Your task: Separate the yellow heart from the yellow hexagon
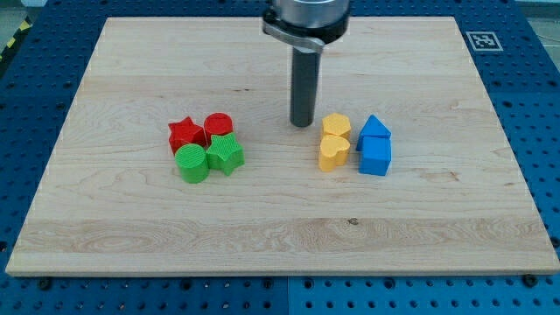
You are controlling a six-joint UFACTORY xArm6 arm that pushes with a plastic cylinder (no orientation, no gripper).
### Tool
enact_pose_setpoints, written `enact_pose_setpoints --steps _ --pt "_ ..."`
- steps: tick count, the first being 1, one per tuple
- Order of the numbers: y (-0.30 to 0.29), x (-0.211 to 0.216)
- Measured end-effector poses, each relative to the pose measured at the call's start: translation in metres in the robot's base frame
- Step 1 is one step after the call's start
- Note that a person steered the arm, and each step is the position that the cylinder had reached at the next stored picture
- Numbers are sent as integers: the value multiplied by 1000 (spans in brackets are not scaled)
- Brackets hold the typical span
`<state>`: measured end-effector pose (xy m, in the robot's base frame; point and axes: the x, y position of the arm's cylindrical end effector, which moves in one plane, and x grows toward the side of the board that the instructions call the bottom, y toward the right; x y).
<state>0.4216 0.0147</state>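
Two yellow blocks are sitting touching each other just to the view's right of my tip [302, 123]: the yellow hexagon [337, 124] nearest it, and the yellow heart [332, 152] right below that, toward the view's bottom. My tip is resting on the wooden board [131, 219], apart from both and gripping nothing, since the rod has no jaws to open or close. Two blue blocks [375, 145] are crowding the yellow pair's far side, so pushing rightward is looking risky. I am judging the cleaner move as slipping down beside the seam and nudging the heart toward the view's bottom. Four red and green blocks [206, 147] are lying well off to my tip's left.
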Motion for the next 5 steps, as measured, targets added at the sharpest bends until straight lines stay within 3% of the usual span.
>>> enact_pose_setpoints --steps 1,5 --pt "-14 23" --pt "-10 42"
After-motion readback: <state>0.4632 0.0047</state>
